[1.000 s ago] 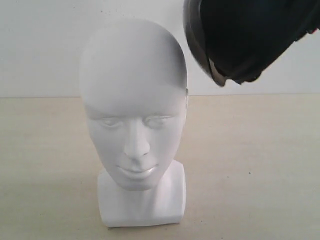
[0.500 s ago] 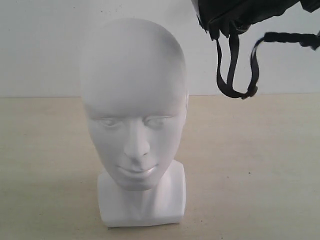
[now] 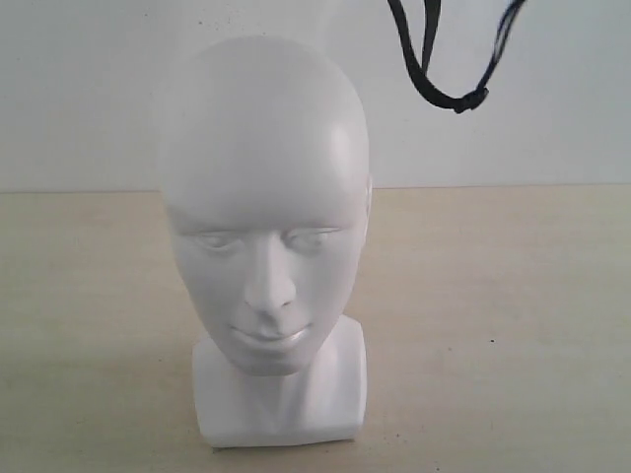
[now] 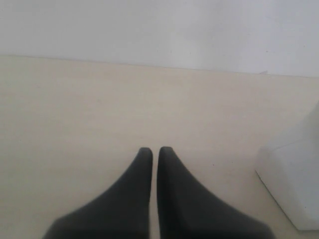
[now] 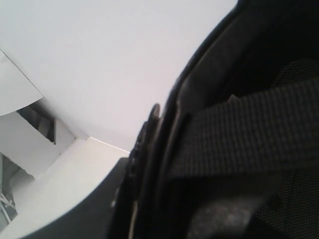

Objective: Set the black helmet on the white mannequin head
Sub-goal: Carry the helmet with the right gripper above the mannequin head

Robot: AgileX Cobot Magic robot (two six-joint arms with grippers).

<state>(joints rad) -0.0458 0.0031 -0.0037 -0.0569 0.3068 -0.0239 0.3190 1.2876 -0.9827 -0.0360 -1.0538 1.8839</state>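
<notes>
Chin straps [image 3: 439, 94] of black helmet [image 5: 239, 124] dangle beside white mannequin head [image 3: 264, 197].

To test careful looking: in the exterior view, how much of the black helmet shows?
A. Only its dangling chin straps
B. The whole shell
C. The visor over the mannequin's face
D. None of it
A: only the chin straps of the black helmet hang in at the top, right of the bare white mannequin head.

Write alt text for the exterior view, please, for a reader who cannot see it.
A white mannequin head stands on a pale table, facing the camera. Black chin straps dangle from the top edge at upper right.
</notes>
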